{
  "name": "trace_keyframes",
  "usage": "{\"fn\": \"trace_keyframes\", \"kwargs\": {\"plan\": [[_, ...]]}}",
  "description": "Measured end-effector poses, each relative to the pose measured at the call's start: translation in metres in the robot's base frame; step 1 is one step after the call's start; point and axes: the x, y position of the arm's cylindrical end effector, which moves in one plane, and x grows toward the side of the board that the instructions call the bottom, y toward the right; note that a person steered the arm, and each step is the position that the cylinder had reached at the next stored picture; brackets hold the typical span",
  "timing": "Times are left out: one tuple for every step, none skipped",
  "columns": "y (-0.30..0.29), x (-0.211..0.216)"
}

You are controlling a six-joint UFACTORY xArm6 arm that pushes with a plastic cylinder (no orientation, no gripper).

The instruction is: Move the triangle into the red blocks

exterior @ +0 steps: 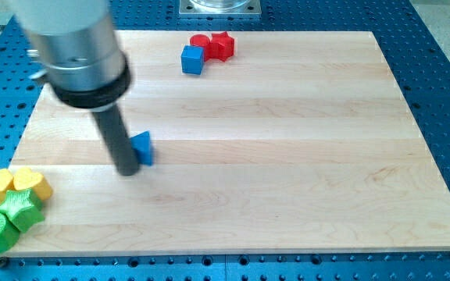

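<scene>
A blue triangle block (143, 147) lies on the wooden board (287, 156) left of centre. My tip (127, 171) rests on the board right against the triangle's left side, at its lower left. A red cylinder (200, 43) and a red star block (223, 45) sit together near the view's top, with a blue cube (192, 59) touching them at the lower left. The rod partly hides the triangle's left edge.
At the view's bottom left corner sit two yellow blocks (14, 184) and two green blocks (6, 220), at the board's edge. A blue perforated table (444, 70) surrounds the board. A metal base plate (221, 7) is at the top.
</scene>
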Motion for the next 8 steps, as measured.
{"fn": "trace_keyframes", "kwargs": {"plan": [[-0.002,-0.088],[-0.008,-0.087],[-0.030,-0.046],[0.055,-0.014],[0.053,-0.093],[0.061,-0.050],[0.118,0.013],[0.058,0.017]]}}
